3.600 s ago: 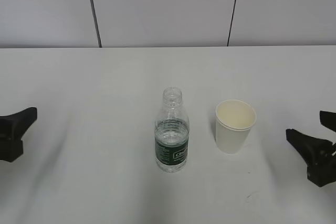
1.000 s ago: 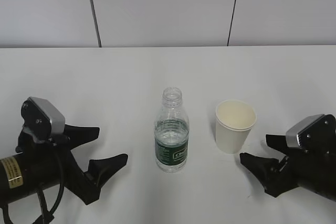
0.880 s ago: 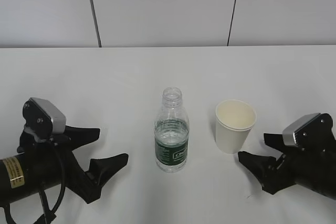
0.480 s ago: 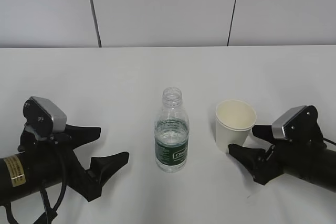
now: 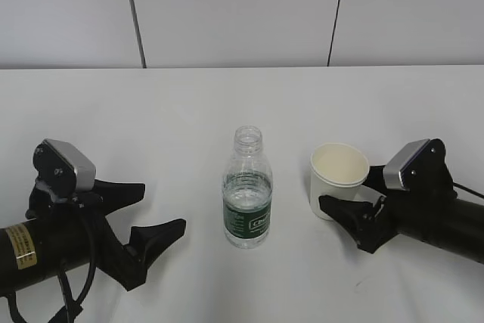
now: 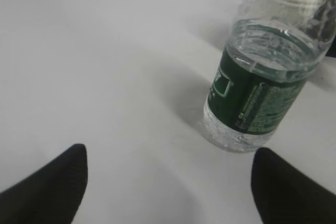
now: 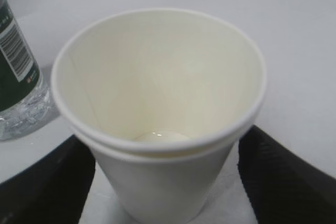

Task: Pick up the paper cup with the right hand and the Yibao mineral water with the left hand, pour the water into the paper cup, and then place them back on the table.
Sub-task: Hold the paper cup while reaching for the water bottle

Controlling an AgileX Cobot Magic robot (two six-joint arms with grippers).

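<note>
The white paper cup (image 5: 338, 180) stands upright on the white table (image 5: 242, 104), right of centre. It fills the right wrist view (image 7: 157, 108), with a little liquid at its bottom. My right gripper (image 5: 354, 213) is open, its fingers on either side of the cup's lower wall without clamping it. The uncapped Yibao water bottle (image 5: 247, 189), clear with a green label, stands at centre and shows in the left wrist view (image 6: 268, 72). My left gripper (image 5: 162, 213), on the arm with the yellow sticker, is open and empty, left of the bottle and apart from it.
A grey panelled wall (image 5: 242, 13) stands behind the table's far edge. The bottle (image 7: 18, 72) shows at the left edge of the right wrist view, close beside the cup.
My right arm has moved left until its open fingers stand around the cup. My left arm came in earlier and has held still over the last second. Bottle and cup have not moved.
</note>
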